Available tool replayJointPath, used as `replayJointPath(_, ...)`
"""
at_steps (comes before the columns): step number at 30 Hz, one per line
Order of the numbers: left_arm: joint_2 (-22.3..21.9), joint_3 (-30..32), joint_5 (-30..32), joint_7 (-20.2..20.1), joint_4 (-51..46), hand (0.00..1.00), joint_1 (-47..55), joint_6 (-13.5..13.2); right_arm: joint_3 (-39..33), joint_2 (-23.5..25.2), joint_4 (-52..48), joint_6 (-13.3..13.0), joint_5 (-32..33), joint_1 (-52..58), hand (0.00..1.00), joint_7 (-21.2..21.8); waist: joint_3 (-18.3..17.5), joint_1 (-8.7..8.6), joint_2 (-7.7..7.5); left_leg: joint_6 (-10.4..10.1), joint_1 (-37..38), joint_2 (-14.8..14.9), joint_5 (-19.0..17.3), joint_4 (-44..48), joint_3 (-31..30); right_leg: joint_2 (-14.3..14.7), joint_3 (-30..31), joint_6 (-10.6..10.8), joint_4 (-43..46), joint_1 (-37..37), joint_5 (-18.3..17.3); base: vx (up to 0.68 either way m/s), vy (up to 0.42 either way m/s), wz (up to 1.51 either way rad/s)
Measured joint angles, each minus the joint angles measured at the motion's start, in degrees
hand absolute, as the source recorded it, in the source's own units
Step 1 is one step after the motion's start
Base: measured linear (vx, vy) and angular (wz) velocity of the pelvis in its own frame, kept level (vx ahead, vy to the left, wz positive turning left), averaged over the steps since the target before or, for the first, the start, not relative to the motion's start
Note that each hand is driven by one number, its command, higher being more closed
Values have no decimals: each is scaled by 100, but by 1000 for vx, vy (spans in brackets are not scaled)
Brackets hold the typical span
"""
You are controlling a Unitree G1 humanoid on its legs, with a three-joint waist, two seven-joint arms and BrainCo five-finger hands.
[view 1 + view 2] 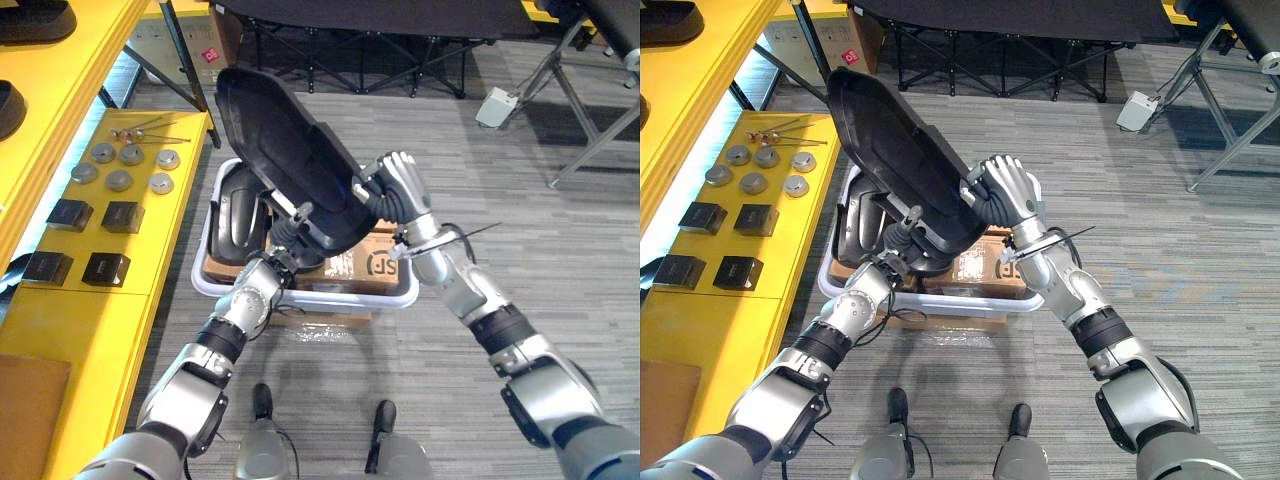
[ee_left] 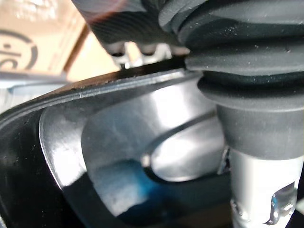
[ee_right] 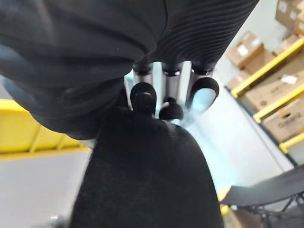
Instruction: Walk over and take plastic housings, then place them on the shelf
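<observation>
So, the housing [image 1: 285, 150] is up in the air, clear of the bin [image 1: 300, 297] and held by the right hand. It is a long black shell. Its long axis runs from a low end over the bin's near side up and away to a rounded top end that leans toward the shelf [image 1: 150, 262]. Its broad face is tilted, not flat.

The left hand [image 1: 288, 236] is at the low end, with its thumb laid on the face but not yet pinching it. The right hand [image 1: 1005, 192] sits on the long edge away from the shelf, and its fingers [image 3: 143, 96] hook over that rim.

A second housing [image 1: 235, 215] stands in the bin's shelf-side end, next to a box [image 1: 378, 262].

The bin's one side is just beside the shelf's front edge. On the deck, discs [image 1: 120, 180] lie toward the far end and black blocks [image 1: 122, 216] sit nearer. The deck's near end has a piece of brown cardboard on it. The carpet [image 1: 520, 190] on the bin's other side lies open. Table legs [image 1: 340, 60] stand beyond the bin, well apart.
</observation>
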Motion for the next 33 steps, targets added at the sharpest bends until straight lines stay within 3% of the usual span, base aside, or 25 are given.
replayJointPath(9, -21, -86, 77, 332, -12, 100, 43, -168, 132, 174, -126, -141, 5, 155, 100, -153, -47, 3, -34, -2, 87, 11, -2, -3, -18, 37, -23, 0, -159, 171, 49, -3, -2, 0)
replayJointPath(15, -278, -125, -349, 624, -60, 100, 522, -503, 224, 453, -337, -161, 94, 688, 100, -254, -352, 4, -132, -8, 104, 6, -7, -7, -31, 42, -65, 5, -239, 243, 56, 7, -5, 1)
replayJointPath(22, -510, -102, -235, 718, -597, 100, 1162, -910, 136, 669, -814, -168, 226, 1402, 100, -378, -455, 3, -167, -28, 254, 11, -49, -13, -22, 40, -120, -3, -264, 402, 40, -27, -5, 0)
replayJointPath(23, -529, -99, -96, 746, -643, 100, 1265, -941, 97, 721, -872, -168, 232, 1575, 0, -382, -485, 0, -174, -33, 275, 13, -54, -13, -20, 40, -120, -9, -264, 417, 32, -32, -3, -3)
replayJointPath(28, -539, -48, 220, 959, -1000, 100, 1619, -1005, 72, 865, -1038, -288, 383, 2137, 0, -495, -595, -15, -186, -36, 289, 16, -61, -36, -21, 40, -126, -47, -264, 426, 5, -13, -2, 0)
replayJointPath(33, -715, 198, 968, 1416, -1329, 100, 1813, -1149, 78, 993, -1082, -104, 437, 2514, 0, -897, -633, 8, -241, -36, 290, 16, -60, -36, -33, 37, -155, -47, -269, 442, 5, -4, -1, 1)
